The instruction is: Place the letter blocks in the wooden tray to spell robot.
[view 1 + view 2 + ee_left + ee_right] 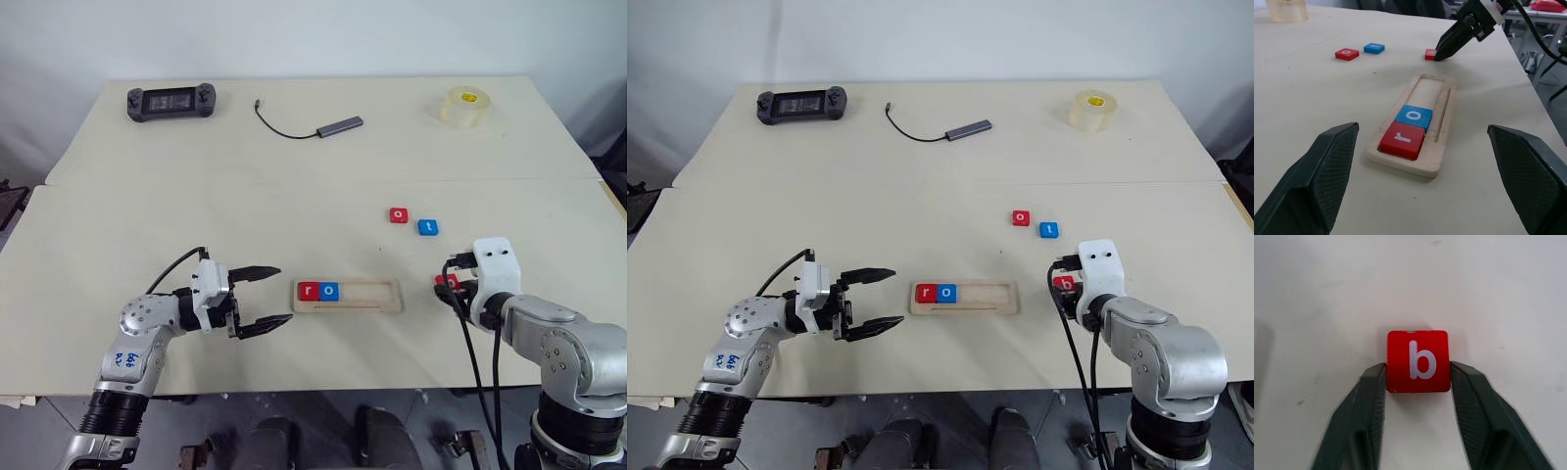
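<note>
Bench (294, 196): plain cream, unpatterned. Wooden tray (377, 294): pale natural wood. In its slot, a red block with a white "r" (311, 290) and a blue block with a white "o" (329, 291). Loose on the bench: a red "o" block (398, 214) and a blue "t" block (427, 227), both lettered white. Red "b" block (1418, 361): white letter. Fingers (1364, 416): black. Tape roll (462, 106): translucent yellowish. Game controller (170, 102): dark grey. Cable adapter (339, 125): grey, black lead.
</note>
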